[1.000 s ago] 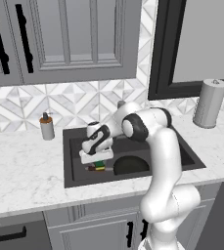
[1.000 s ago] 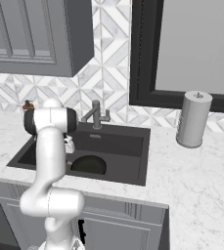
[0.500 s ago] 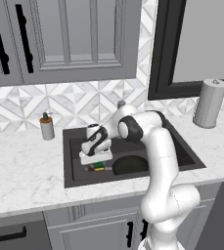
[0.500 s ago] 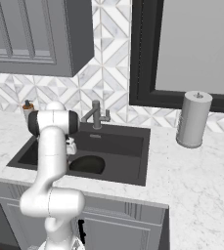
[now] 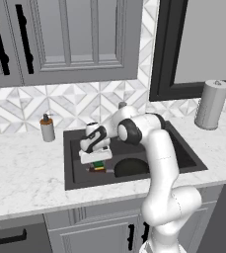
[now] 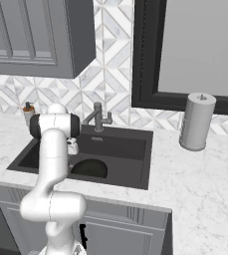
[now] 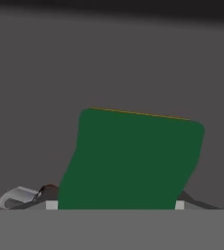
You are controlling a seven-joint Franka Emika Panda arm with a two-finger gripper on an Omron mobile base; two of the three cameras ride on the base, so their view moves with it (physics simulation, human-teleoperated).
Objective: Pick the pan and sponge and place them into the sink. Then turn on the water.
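The arm reaches down into the left part of the sink [image 5: 178,148], a dark rectangular basin set into the white marble table [image 5: 20,173]. In the left base view the fingers [image 5: 97,159] point downward at either side of the sponge [image 5: 99,165], which lies on the sink floor as a small green-and-yellow block close to the front left of the basin. In the hand view the sponge [image 7: 133,161] shows its green top face with a thin yellow edge along its far side; it sits directly in front of the fingers and covers most of them, so only the two small light bases at either side of the sponge are visible. Whether the fingers are clamped on the sponge or standing apart from it cannot be told. The pan [image 5: 131,168] rests inside the sink beside the sponge, its round black bowl partly behind the arm; in the right base view the pan [image 6: 89,168] lies near the front of the basin. The faucet [image 6: 98,118] stands at the rear edge of the sink. A soap bottle [image 5: 47,129] stands on the table left of the sink, and a paper towel roll [image 5: 211,105] stands upright to the right.
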